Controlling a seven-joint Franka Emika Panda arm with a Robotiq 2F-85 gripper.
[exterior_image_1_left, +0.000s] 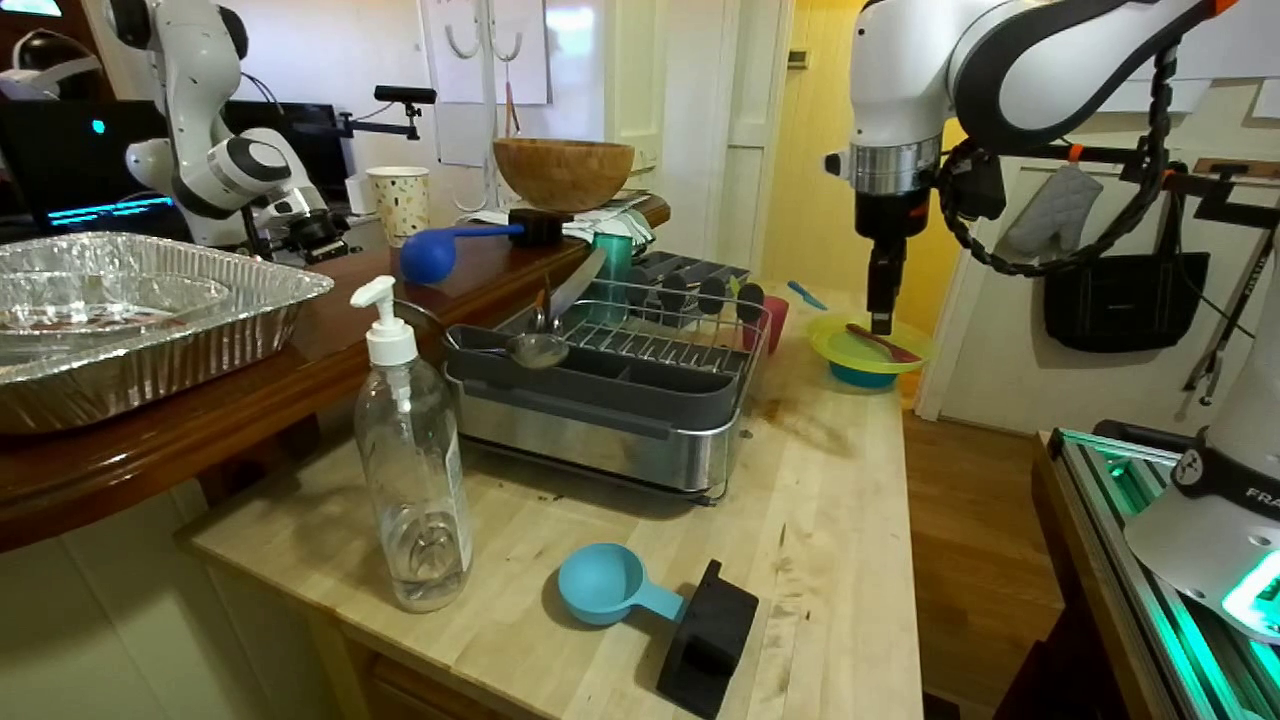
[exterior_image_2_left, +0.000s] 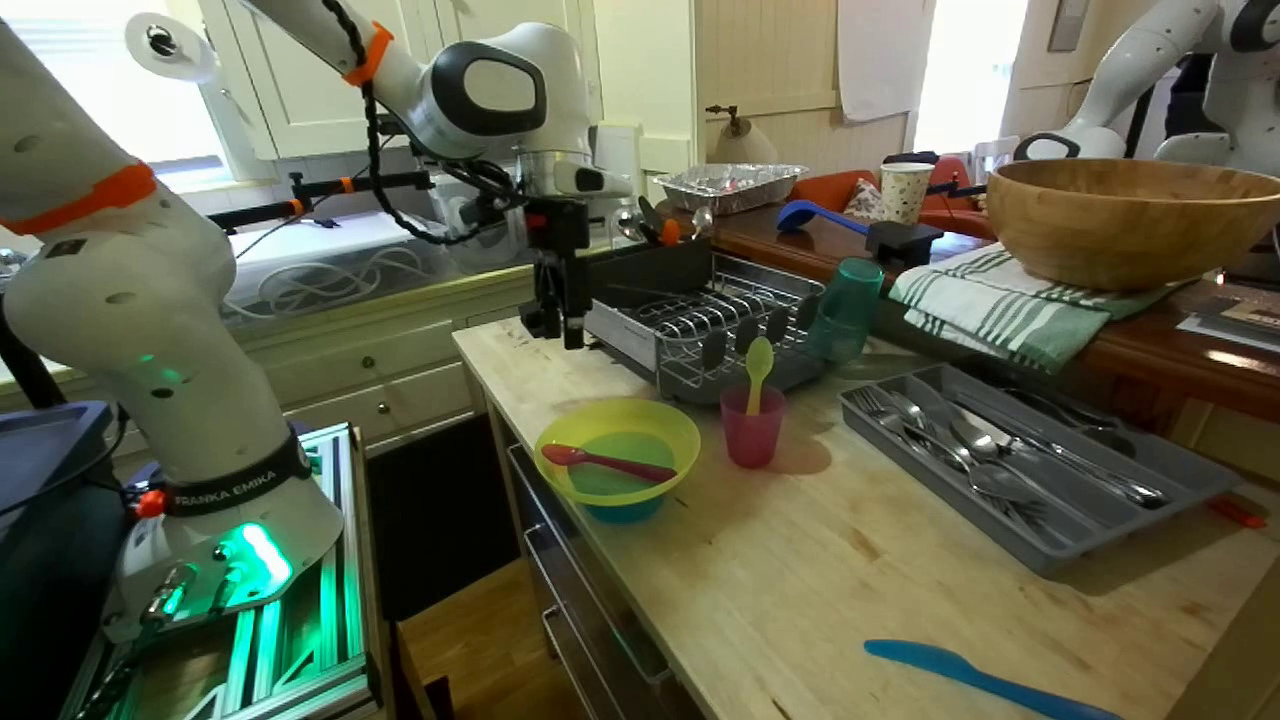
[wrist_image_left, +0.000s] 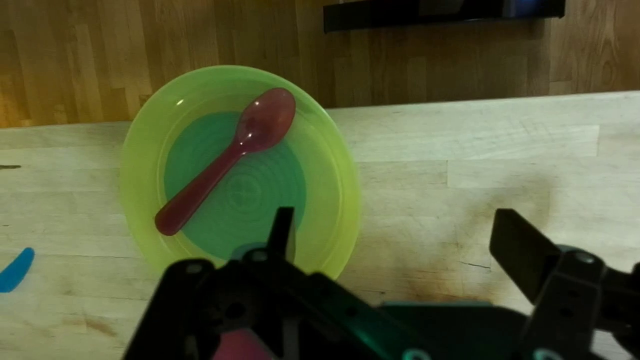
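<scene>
Arm (exterior_image_2_left: 515, 90): stretched out over the tabletop (exterior_image_1_left: 840, 580), its end hanging above the level of the yellow bowl (wrist_image_left: 327, 180) and off toward the bowl's dish rack (exterior_image_1_left: 590, 445) side.
Base (exterior_image_2_left: 225, 560): beyond the tabletop's edge, on the same long side as the yellow bowl.
Forearm (exterior_image_2_left: 408, 82): slanting down from high above the yellow bowl; the elbow lies outside both exterior views.
Wrist (exterior_image_1_left: 895, 170): turned to point straight down, higher than the yellow bowl.
Gripper (wrist_image_left: 393, 216): upright, fingers spread wide along the line of the tabletop's edge, holding nothing; in the wrist view one finger crosses the yellow bowl's rim, the other sits over the wood to the bowl's right. It is apart from the bowl.
Yellow bowl: nearest thing to the gripper, set on a blue bowl (exterior_image_2_left: 625, 510) at the tabletop's edge.
Red spoon (wrist_image_left: 225, 162): slantwise inside the yellow bowl, scoop toward the bowl's floor side.
Pink cup (exterior_image_2_left: 752, 430): just beside the yellow bowl, a yellow-green spoon (exterior_image_2_left: 759, 365) standing in it.
Cutlery tray (exterior_image_2_left: 950, 490): past the pink cup from the yellow bowl.
Blue knife (exterior_image_2_left: 980, 678): flat on the tabletop, apart from the yellow bowl, opposite the dish rack.
</scene>
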